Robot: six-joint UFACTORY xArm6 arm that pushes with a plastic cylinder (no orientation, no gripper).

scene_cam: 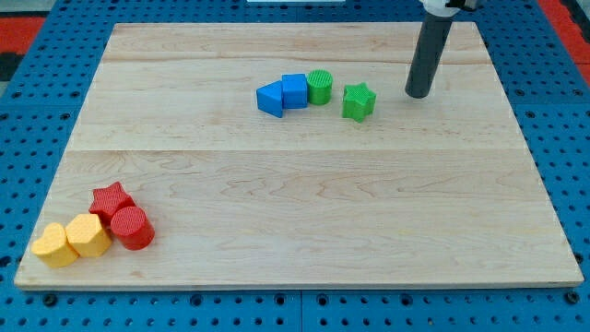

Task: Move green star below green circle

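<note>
The green star (pixel 359 101) lies on the wooden board (pixel 295 184), to the right of and slightly below the green circle (pixel 319 87), with a small gap between them. My tip (pixel 418 94) rests on the board to the right of the green star, well apart from it and touching no block. The green circle touches the blue cube (pixel 295 90), which touches the blue triangle (pixel 271 98); the three form a row running left.
A cluster sits at the board's bottom left: a red star (pixel 112 201), a red cylinder (pixel 132 228), a yellow hexagon block (pixel 88 235) and a yellow heart-like block (pixel 55 246). Blue pegboard surrounds the board.
</note>
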